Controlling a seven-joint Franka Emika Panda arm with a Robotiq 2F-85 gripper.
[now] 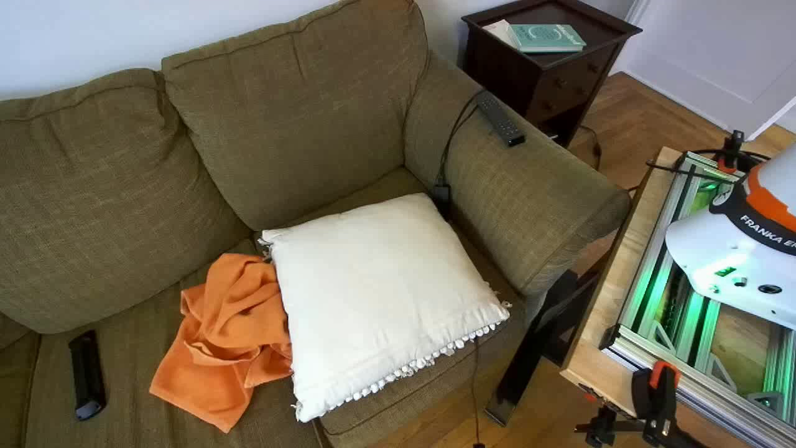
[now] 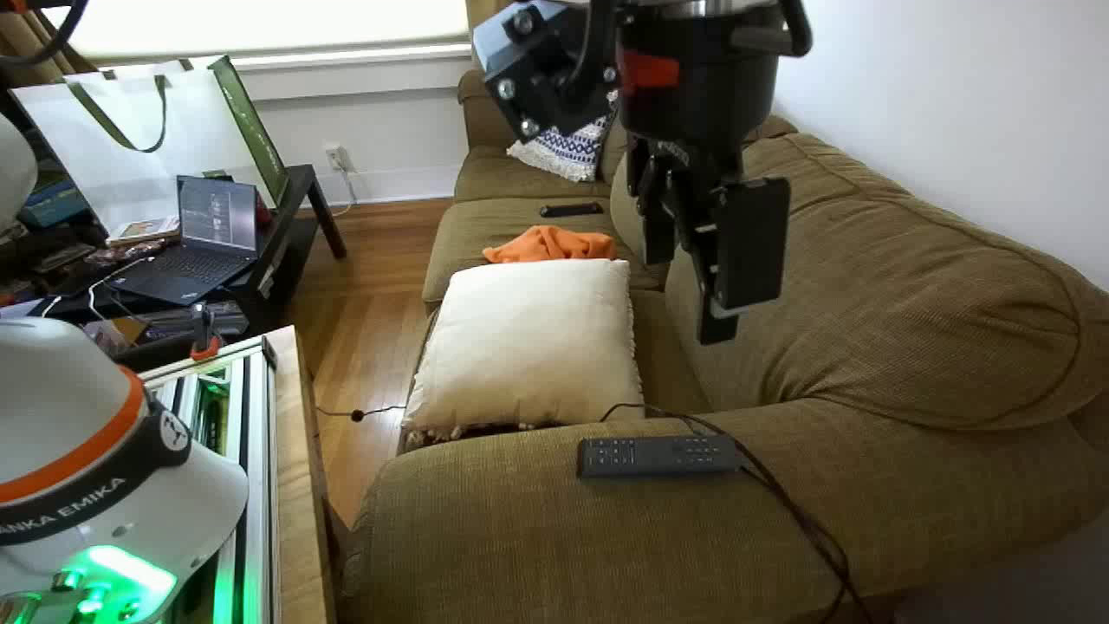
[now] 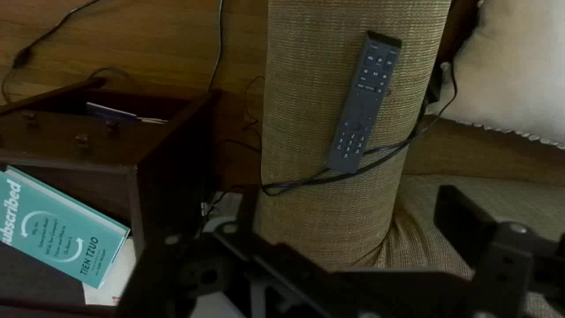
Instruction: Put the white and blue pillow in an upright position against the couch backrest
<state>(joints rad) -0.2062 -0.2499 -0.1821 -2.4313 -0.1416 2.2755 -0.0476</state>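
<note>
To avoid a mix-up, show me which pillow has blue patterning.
The far pillow, beyond the orange cloth in an exterior view; the near pillow shows plain white.

Olive-brown couch (image 1: 298, 124) carrying soft things and remotes
Seat (image 1: 134, 348): white pom-pom-trimmed pillow (image 1: 385, 292) lying flat, orange cloth (image 1: 233, 330) against it, black oblong object (image 1: 87, 373), white-and-blue patterned pillow (image 2: 572, 152). Armrest (image 1: 528, 186): remote control (image 3: 364, 104), cables (image 2: 801, 511).

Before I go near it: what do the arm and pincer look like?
Arm base: white, rounded, with orange ring, green lights and a black band lettered FRANKA EMIKA in white. Pincer: black, jointed, with flat rectangular pads. Wrist housing: black, with a red patch and a black cable curving off its side.
</note>
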